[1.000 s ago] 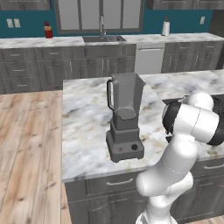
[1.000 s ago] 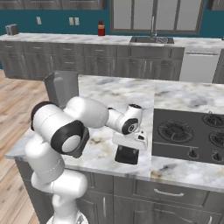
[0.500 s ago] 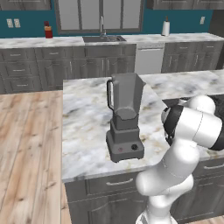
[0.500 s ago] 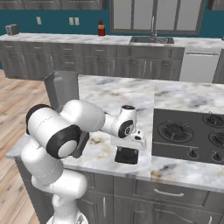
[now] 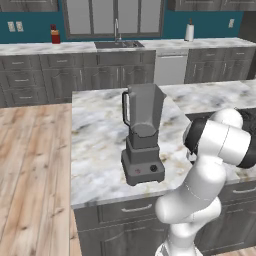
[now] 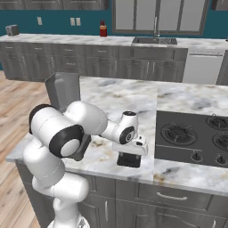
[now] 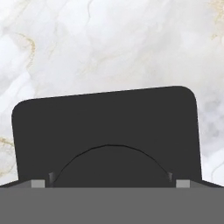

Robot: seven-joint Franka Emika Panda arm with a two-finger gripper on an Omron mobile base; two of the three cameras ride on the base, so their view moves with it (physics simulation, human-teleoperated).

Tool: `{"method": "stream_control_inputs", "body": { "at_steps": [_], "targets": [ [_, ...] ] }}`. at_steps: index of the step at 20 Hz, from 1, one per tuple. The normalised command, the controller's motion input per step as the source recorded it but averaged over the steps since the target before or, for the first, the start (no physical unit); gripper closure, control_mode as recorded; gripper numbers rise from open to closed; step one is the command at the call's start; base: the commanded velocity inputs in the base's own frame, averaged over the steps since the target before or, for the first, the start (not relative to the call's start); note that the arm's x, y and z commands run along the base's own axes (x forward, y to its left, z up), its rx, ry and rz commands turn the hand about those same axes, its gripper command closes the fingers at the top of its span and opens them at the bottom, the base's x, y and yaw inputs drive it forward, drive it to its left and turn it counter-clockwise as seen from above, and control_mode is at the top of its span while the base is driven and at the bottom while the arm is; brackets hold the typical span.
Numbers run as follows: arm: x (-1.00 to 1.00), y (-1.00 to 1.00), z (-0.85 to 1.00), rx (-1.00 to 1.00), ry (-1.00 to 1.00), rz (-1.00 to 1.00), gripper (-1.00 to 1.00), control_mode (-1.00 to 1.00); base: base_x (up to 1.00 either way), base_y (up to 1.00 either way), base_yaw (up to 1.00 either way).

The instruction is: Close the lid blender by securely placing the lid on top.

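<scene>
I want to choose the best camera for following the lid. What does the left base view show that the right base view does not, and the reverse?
The left base view shows the whole front of the blender: the open-topped jar, its side handle, and the base with the red button and the knob. The right base view shows the lid lying flat on the counter, the tool low right above it, and the stove beside it. Both share the marble counter, the white arm, the blender and the sink at the back wall.
</scene>
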Motion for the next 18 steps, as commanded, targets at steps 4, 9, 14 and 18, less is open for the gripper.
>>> {"method": "stream_control_inputs", "body": {
  "at_steps": [4, 9, 14, 18],
  "targets": [
    [-0.28, -0.02, -0.76, -0.01, -0.02, 0.00, 1.00, -1.00, 0.00, 0.00, 0.00],
    [-0.21, 0.00, -0.36, 0.00, -0.06, 0.00, 1.00, -1.00, 0.00, 0.00, 0.00],
    [-0.21, 0.01, 0.41, -0.02, -0.15, 0.00, 1.00, -1.00, 0.00, 0.00, 0.00],
    [0.00, 0.00, 1.00, 0.00, -0.12, 0.01, 1.00, -1.00, 0.00, 0.00, 0.00]
  ]
}}
